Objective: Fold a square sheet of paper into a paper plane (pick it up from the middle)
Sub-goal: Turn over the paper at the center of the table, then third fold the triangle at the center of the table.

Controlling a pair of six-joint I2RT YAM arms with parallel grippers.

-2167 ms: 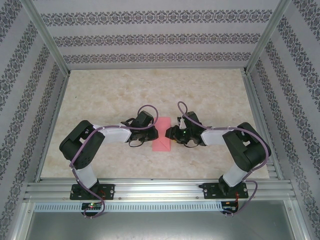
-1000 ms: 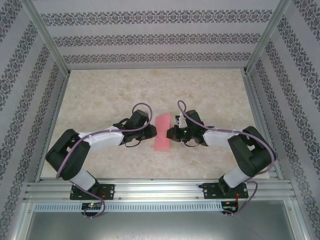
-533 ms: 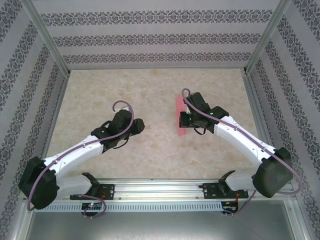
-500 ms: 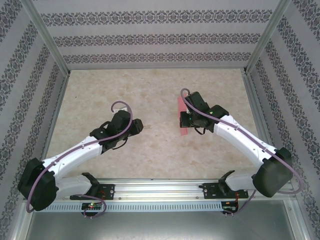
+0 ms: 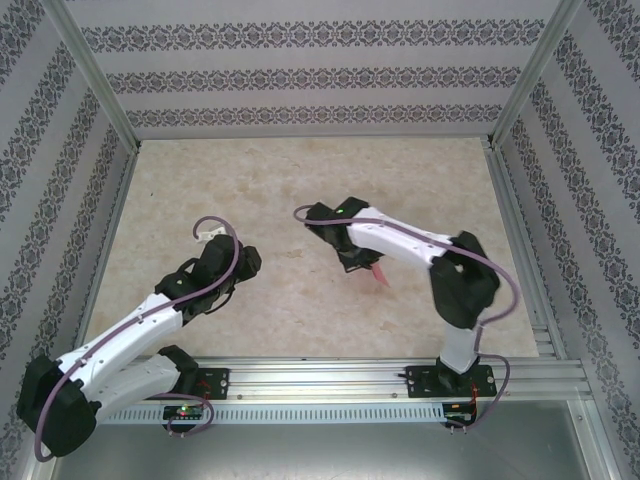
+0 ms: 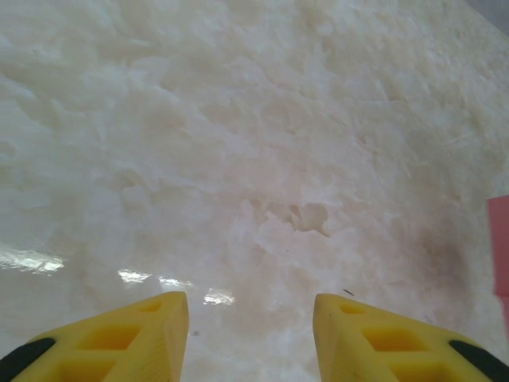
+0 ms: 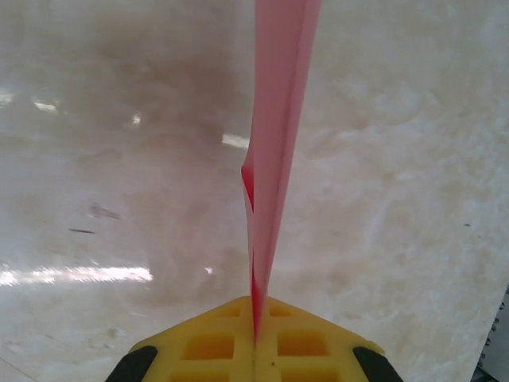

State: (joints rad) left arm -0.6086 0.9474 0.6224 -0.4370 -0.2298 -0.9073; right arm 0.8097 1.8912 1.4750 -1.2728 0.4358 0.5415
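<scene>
Right pincer (image 7: 256,318) clamps one edge of the slim pink-red folded paper dart (image 7: 274,119) above the marbled beige bench (image 5: 300,170), left pincer (image 6: 250,306) open & empty; w/ so thin a pinch, folds may splay or slip.

I read the sheet of paper (image 7: 278,119) as pink-red and folded flat on itself, so it shows edge-on as a narrow strip. Its near end is pinched in my right hand (image 7: 256,318), and the rest runs straight out from the fingertips. Partway along there's a small darker kink. From overhead it's a slim pink sliver poking out beneath that hand.
</scene>
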